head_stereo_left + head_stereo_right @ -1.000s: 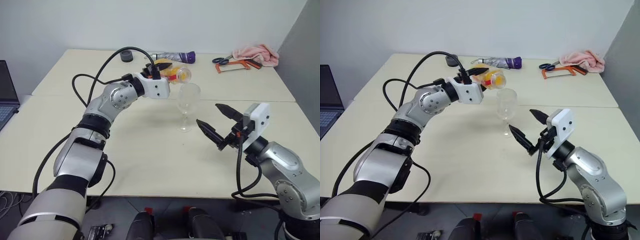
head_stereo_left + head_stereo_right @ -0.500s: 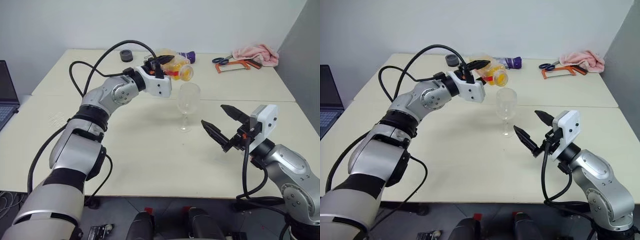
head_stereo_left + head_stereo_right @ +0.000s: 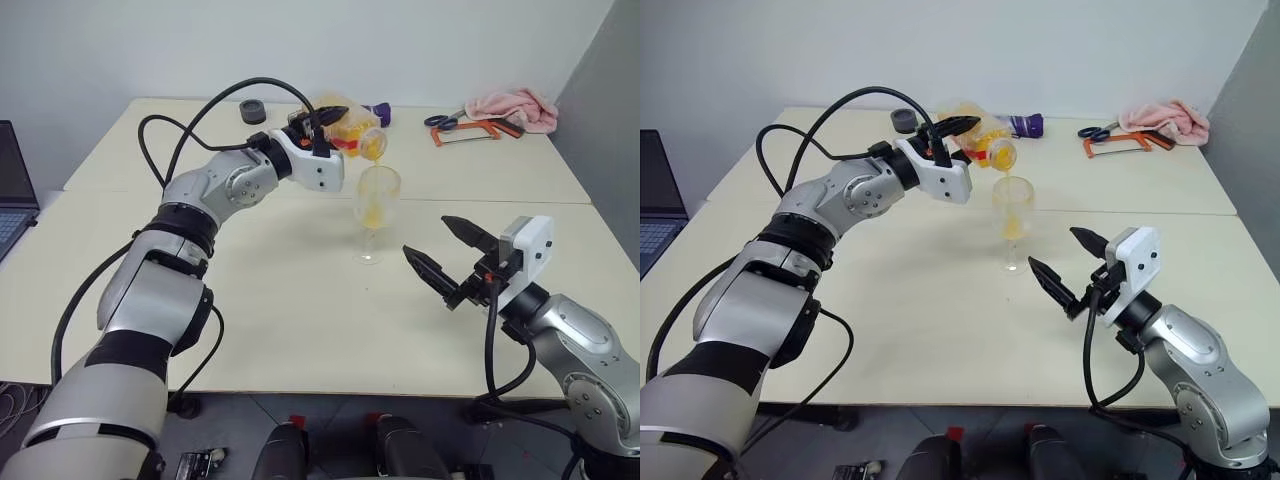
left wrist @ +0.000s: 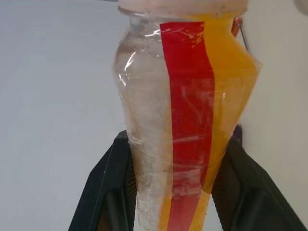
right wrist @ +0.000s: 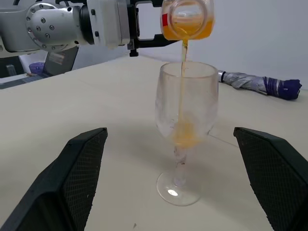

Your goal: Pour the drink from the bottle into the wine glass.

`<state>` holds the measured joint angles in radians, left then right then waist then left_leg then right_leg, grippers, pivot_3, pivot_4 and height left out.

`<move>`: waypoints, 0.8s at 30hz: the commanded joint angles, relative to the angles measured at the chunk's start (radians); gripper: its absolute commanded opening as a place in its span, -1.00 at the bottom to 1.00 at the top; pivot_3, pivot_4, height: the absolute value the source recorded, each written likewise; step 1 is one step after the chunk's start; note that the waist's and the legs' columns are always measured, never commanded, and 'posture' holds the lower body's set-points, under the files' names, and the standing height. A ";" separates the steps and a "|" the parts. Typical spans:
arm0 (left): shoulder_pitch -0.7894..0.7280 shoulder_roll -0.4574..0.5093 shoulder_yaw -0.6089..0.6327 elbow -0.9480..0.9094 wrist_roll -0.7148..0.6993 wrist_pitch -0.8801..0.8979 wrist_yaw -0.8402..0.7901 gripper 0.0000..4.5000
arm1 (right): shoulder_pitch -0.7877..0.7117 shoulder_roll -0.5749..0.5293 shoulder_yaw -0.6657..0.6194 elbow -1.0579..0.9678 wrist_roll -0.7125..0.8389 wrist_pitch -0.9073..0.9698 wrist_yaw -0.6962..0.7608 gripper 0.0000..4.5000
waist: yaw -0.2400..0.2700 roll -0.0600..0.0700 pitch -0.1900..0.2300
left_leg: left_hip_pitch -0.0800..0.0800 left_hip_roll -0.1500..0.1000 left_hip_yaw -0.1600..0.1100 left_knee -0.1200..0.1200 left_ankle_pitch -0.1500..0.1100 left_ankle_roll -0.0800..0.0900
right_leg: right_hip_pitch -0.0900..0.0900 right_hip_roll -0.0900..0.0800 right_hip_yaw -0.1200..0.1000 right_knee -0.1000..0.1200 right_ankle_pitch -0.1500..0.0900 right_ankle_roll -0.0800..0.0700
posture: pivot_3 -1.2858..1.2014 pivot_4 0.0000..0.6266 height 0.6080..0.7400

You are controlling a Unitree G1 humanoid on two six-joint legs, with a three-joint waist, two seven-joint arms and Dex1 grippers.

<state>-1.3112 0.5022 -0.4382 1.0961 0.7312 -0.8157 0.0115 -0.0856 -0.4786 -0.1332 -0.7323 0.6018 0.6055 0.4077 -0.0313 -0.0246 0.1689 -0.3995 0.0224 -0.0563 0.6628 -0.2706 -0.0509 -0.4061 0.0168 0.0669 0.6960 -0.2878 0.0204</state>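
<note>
My left gripper is shut on the bottle, a clear plastic bottle with a red label strip. It lies tipped on its side, mouth over the wine glass. A thin stream of orange drink falls from the bottle's mouth into the glass bowl, where some drink has gathered at the bottom. The wine glass stands upright on the cream table. My right gripper hovers open to the right of the glass, nearer the table's front, with nothing between its fingers.
At the back of the table lie a folded purple-tipped umbrella, a dark round roll, scissors and an orange tool, and a pink cloth. A laptop sits off the left edge.
The bottle has tipped further and risen slightly over the glass. Drink now streams into the glass, which was empty before. The right gripper has stayed put.
</note>
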 commanded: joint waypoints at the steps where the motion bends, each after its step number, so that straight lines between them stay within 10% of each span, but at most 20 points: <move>1: -0.048 0.004 -0.003 -0.004 0.003 -0.007 0.040 -0.25 | 0.008 0.004 -0.002 -0.051 0.007 -0.018 -0.011 1.00 | 0.000 0.000 0.000 | 0.000 0.000 0.000 0.000 0.000 0.000 | 0.000 0.000 0.000 0.000 0.000 0.000 | 0.03 -0.52 1.00; 24: -0.101 -0.006 -0.055 0.068 0.037 -0.002 0.120 -0.25 | 0.036 0.044 0.048 -0.082 -0.042 -0.058 -0.055 1.00 | 0.000 0.000 0.000 | 0.000 0.000 0.000 0.000 0.000 0.000 | 0.000 0.000 0.000 0.001 0.000 0.000 | 0.03 -0.52 1.00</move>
<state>-1.3680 0.4938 -0.5046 1.1769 0.7709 -0.8152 0.1023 -0.0500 -0.4344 -0.0832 -0.7665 0.5517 0.5726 0.3483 -0.0314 -0.0246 0.1689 -0.3993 0.0219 -0.0563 0.6630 -0.2705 -0.0510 -0.4061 0.0165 0.0668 0.6965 -0.2879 0.0204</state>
